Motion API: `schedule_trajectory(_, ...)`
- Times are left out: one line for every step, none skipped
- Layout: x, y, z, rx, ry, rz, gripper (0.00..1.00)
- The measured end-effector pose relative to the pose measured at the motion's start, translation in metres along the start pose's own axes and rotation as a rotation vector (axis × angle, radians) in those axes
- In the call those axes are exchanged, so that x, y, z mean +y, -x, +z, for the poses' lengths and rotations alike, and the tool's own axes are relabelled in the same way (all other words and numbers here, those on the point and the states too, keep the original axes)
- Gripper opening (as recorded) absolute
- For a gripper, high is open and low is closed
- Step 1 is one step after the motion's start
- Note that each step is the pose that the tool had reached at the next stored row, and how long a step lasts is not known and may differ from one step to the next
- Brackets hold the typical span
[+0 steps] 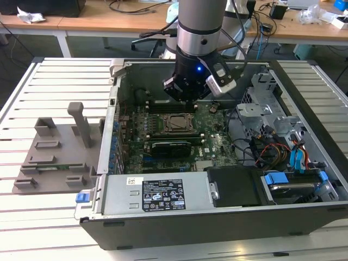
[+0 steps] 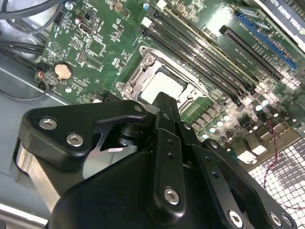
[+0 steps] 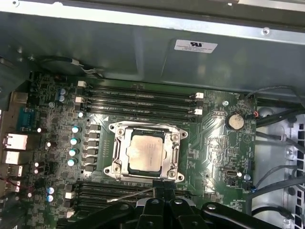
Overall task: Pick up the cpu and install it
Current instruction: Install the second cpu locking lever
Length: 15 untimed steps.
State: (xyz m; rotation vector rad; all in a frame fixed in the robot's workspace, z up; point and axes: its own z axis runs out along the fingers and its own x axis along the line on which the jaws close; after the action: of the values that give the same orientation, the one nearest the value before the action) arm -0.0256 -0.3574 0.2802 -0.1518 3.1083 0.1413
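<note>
- Already we find the cpu [image 3: 147,151] lying flat inside the socket frame [image 3: 146,153] on the motherboard [image 3: 214,143], silver top up, so it sits where it belongs.
- Our gripper [image 2: 164,102] hangs just above the socket's edge, and it seems to hold nothing; its jaws are fully shut.
- The grey tray [image 1: 54,157] rests outside the open computer case [image 1: 304,217].
</note>
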Motion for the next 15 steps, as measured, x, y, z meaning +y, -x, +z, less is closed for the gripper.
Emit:
schedule_trajectory(-0.0007, -0.0001, 0.0002, 0.0, 0.0, 0.0, 0.11)
schedule_trajectory(-0.0016, -0.0002, 0.0008, -0.0001, 0.0002, 0.0, 0.11)
schedule_trajectory(-0.0024, -0.0003, 0.001, 0.0, 0.0, 0.0, 0.11)
schedule_trajectory(-0.003, -0.0004, 0.0014, -0.0001, 0.0002, 0.0, 0.11)
schedule_trajectory(-0.0035, -0.0005, 0.0016, 0.0, 0.0001, 0.0, 0.11)
schedule_trajectory(-0.004, -0.0005, 0.002, 0.0, 0.0, 0.0, 0.11)
schedule_trajectory(-0.0044, -0.0006, 0.0023, 0.0, 0.0, 0.0, 0.11)
schedule_trajectory(-0.0048, -0.0006, 0.0026, 0.0, 0.0001, 0.0, 0.11)
schedule_trajectory(-0.005, -0.0006, 0.0027, 0.0, 0.0, 0.0, 0.11)
schedule_trajectory(-0.0052, -0.0007, 0.0029, 0.0001, -0.0001, 0.0, 0.11)
schedule_trajectory(-0.0055, -0.0007, 0.0033, 0.0001, -0.0002, 0.0, 0.11)
schedule_trajectory(-0.0058, -0.0008, 0.0038, 0.0, 0.0, 0.0, 0.11)
schedule_trajectory(-0.0059, -0.0008, 0.0041, 0.0001, -0.0001, 0.0, 0.11)
schedule_trajectory(-0.0061, -0.0008, 0.0045, 0.0, 0.0, 0.0, 0.11)
schedule_trajectory(-0.0062, -0.0008, 0.0047, 0.0, 0.0, 0.0, 0.11)
